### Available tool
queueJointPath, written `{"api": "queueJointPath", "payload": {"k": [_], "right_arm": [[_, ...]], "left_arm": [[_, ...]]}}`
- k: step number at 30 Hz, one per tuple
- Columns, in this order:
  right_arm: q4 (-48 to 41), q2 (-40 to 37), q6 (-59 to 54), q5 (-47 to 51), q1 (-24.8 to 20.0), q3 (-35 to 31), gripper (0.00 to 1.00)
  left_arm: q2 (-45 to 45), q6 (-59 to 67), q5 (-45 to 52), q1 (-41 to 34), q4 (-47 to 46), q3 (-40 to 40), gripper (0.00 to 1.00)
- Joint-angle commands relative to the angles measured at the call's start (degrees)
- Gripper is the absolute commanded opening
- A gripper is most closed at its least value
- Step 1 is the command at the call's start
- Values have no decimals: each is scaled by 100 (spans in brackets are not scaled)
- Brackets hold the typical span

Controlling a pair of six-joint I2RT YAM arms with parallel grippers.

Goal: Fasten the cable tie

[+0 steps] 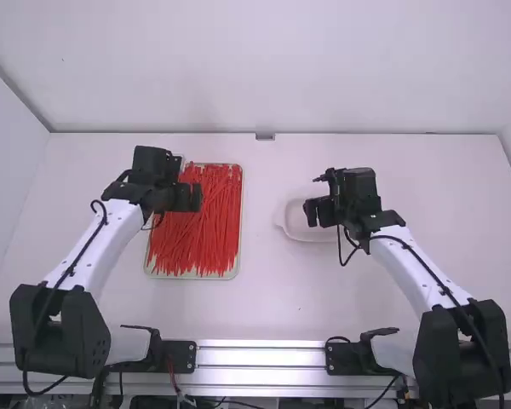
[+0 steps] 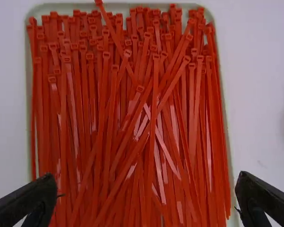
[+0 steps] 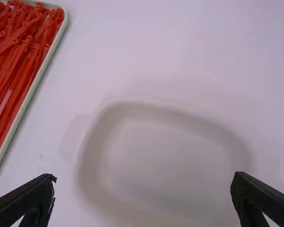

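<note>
Your left hand (image 2: 145, 176), its 2 fingers spread wide and gripping nothing, hangs over the heap of orange-red cable ties (image 2: 132, 118), which lie lengthwise and crisscrossed in a pale tray (image 1: 240, 223) on the white desk (image 1: 383, 162). Your right hand (image 3: 143, 176), likewise spread wide and empty, hangs over a shallow white dish (image 3: 165, 156) that stands on the desk beside the tray, apart from it, on the right arm's side.
</note>
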Motion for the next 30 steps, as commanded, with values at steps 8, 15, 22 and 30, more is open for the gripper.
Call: {"api": "queueJointPath", "payload": {"k": [8,15,22,30], "right_arm": [[48,28,-13,-638,35,223,100],[219,28,-48,-892,28,223,99],[343,28,-48,-949,133,223,100],[485,28,-184,-944,247,223,100]], "left_arm": [[42,107,24,-46,-70,153,99],[42,195,17,-46,90,153,99],[42,452,44,-46,546,153,99],[79,719,42,-46,957,153,99]]}}
